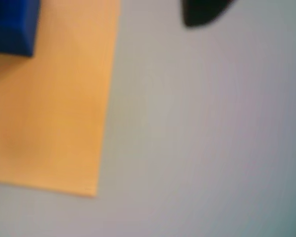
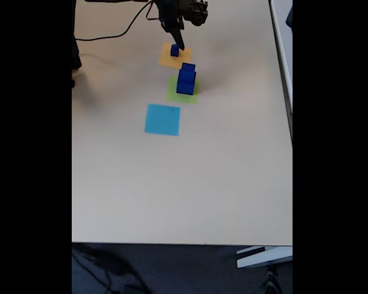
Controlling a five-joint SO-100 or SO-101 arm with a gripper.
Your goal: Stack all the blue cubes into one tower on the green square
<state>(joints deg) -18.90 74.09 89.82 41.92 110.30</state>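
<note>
A pale table is seen from above in the fixed view, with 3 flat coloured squares laid in a slanting row. On the green square a stack of 2 blue cubes is standing, the smaller on top. A small blue cube is resting on the orange square, at the far end of the row; a light-blue square lies nearest. The claw is poised just beside the small cube, pointing down. Whether the claw is wide or narrow cannot be told. In the blurred wrist view, the small cube sits on the orange square, with a dark fingertip apart from it.
</note>
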